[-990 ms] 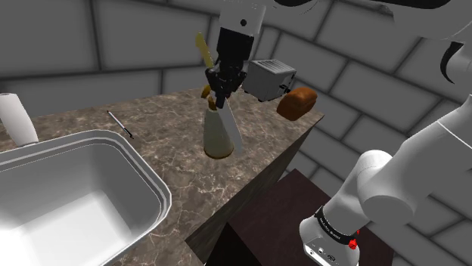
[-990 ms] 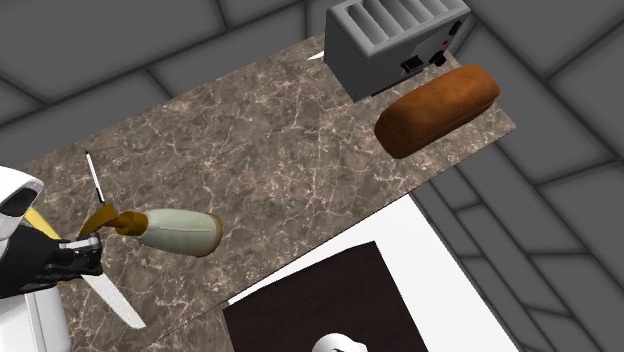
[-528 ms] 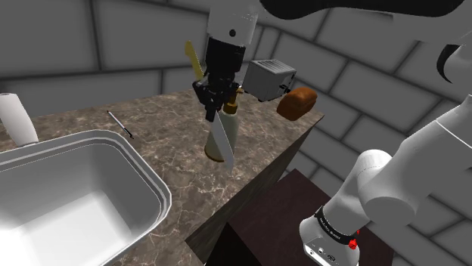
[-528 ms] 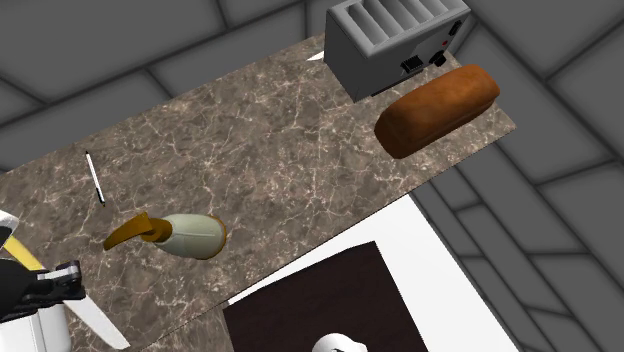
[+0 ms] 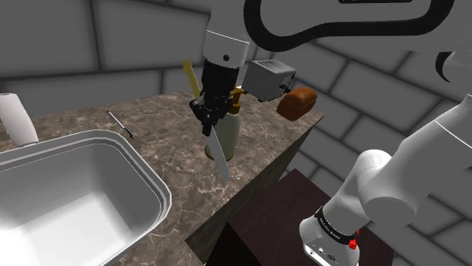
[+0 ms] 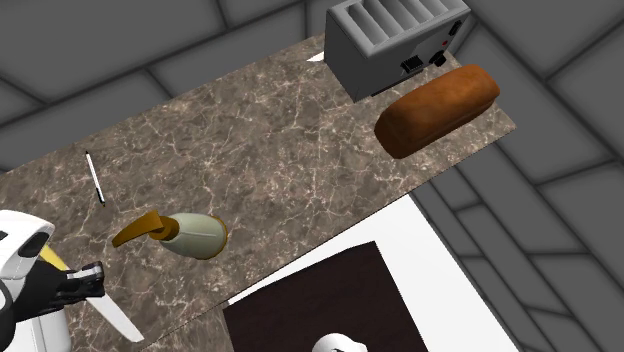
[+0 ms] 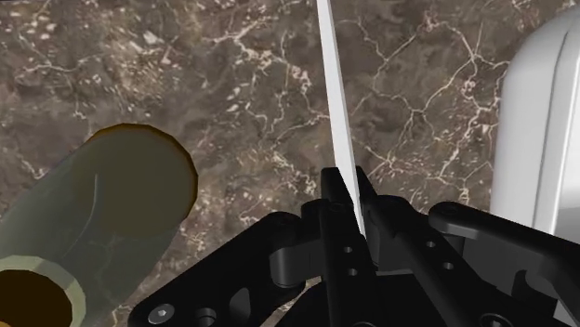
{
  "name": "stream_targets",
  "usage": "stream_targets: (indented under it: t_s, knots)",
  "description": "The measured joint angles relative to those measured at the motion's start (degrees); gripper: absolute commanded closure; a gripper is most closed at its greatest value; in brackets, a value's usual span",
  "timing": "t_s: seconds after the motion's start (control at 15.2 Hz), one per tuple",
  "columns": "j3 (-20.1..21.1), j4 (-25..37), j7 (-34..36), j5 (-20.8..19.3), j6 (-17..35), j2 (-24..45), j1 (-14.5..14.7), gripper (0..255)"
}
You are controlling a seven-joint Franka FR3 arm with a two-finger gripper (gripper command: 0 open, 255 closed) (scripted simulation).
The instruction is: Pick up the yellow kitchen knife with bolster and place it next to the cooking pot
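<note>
Above the brown marbled stone counter, the all-black two-finger gripper was clamped on the yellow-handled kitchen knife.
The knife's pale blade hung tilted, point down, off the stone, near a pale pump bottle with an amber nozzle and beside the white open tub. Its yellow handle rose behind the fingers.

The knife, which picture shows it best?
The shoulder view: the whole knife shows, yellow handle up, pale blade down, clamped in the jaws. The second exterior view catches its blade and a sliver of yellow. The wrist view sees the blade edge-on.
</note>
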Motion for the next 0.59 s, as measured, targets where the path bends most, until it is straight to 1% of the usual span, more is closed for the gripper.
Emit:
stream_targets:
  t_s: [0.59]
  knots:
    - [0.4,-5.4,-0.5,0.1,6.7,1.4,0.2,255]
